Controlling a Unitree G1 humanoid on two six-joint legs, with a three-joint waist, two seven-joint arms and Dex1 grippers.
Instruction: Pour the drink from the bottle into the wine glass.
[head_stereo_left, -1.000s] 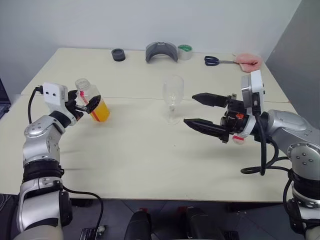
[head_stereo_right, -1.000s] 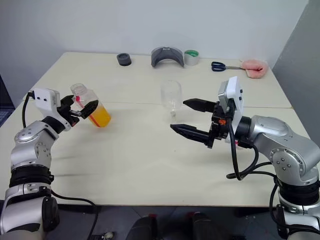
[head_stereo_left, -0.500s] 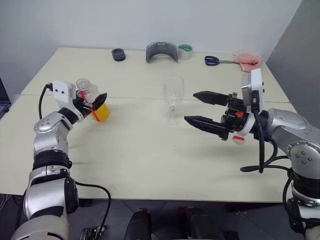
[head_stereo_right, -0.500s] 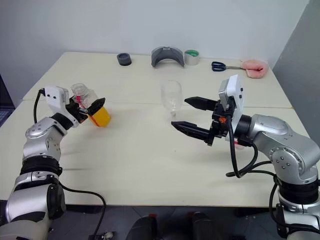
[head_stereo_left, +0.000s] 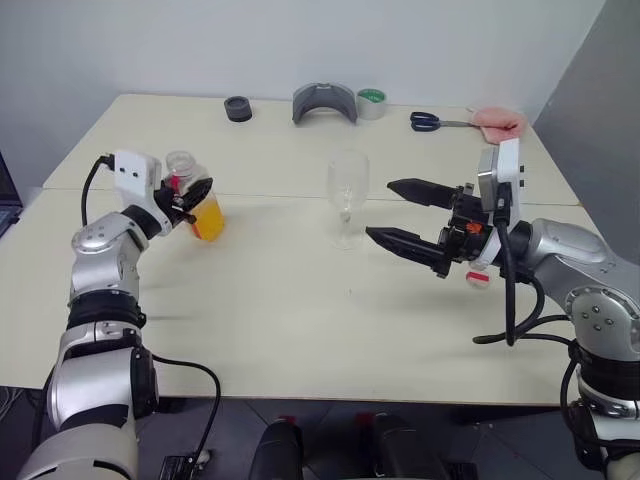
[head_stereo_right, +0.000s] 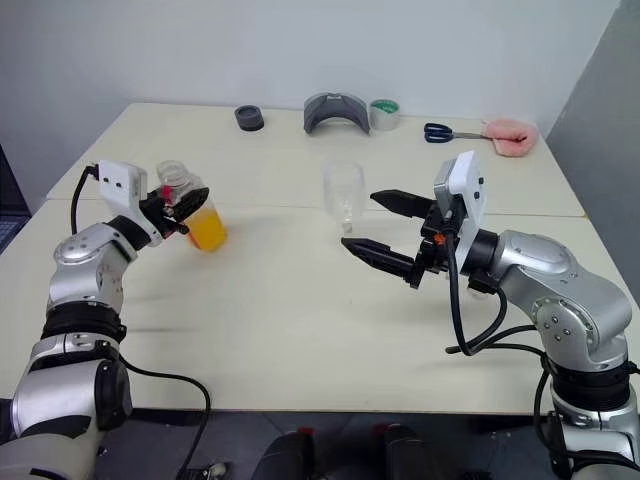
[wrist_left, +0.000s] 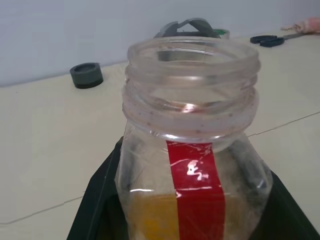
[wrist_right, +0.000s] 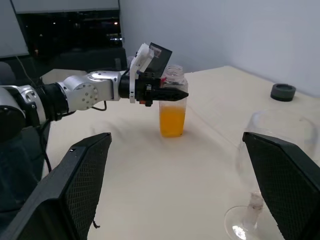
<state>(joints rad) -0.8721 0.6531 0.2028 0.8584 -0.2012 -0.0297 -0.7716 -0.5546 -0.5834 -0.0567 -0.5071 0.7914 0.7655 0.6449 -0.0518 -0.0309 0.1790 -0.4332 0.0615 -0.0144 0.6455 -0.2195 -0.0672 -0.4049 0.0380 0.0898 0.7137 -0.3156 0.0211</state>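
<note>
Orange-yellow drink (head_stereo_left: 208, 222) fills the lower part of the bottle (head_stereo_left: 196, 205), and I see my left gripper (head_stereo_left: 182, 199) pinching that bottle around its upper body, just under the neck. The bottle stands roughly upright on the pale table (head_stereo_left: 300, 320), toward its left side. In the left wrist view the bottle's mouth is open with no cap on it, the red stripe label (wrist_left: 196, 200) faces the camera, and a black finger (wrist_left: 95, 200) hugs each side of the clear plastic.

The wine glass (head_stereo_left: 347, 198) stands upright near the middle of the table, well apart from the bottle and to its right. It looks empty. My right gripper (head_stereo_left: 398, 214) hovers level just to the right of the glass, its two black fingers spread wide and holding nothing — the tips point toward the glass bowl but do not touch it. From the right wrist view the glass sits just ahead of one finger, with the bottle and left gripper farther off across the table.

Along the far edge lie a small black ring (head_stereo_left: 237, 109), a grey curved object (head_stereo_left: 324, 103), a roll of tape (head_stereo_left: 371, 102), scissors (head_stereo_left: 432, 122) and something pink (head_stereo_left: 497, 121).
</note>
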